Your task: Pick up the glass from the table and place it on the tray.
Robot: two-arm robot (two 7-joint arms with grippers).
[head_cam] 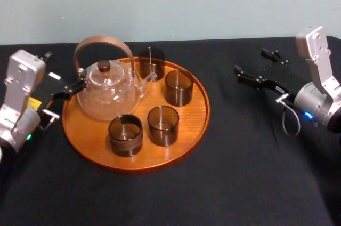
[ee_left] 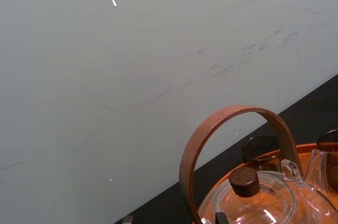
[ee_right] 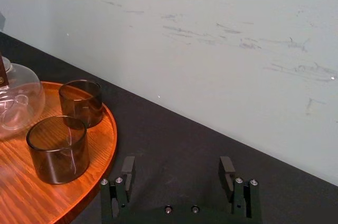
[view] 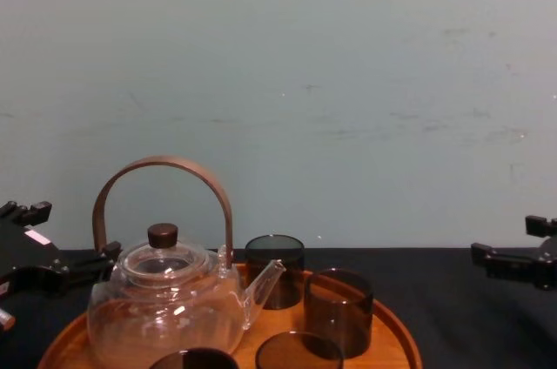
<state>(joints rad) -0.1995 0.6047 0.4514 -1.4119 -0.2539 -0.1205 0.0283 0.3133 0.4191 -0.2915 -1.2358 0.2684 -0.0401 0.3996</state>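
The round orange-brown tray [head_cam: 194, 114] lies on the black table [head_cam: 250, 172], left of centre. Several dark smoked glasses stand upright on it; the glass [head_cam: 178, 87] nearest the tray's right rim also shows in the right wrist view [ee_right: 80, 102]. My right gripper [head_cam: 250, 62] hovers to the right of the tray, apart from it, open with nothing between its fingers [ee_right: 128, 165]. At the tray's left edge my left gripper [head_cam: 63, 101] is open beside the teapot and holds nothing.
A clear glass teapot [head_cam: 106, 95] with a brown hoop handle [ee_left: 232, 115] takes up the left half of the tray. Bare black table stretches to the right of the tray and in front of it. A pale wall [view: 348, 82] stands behind the table.
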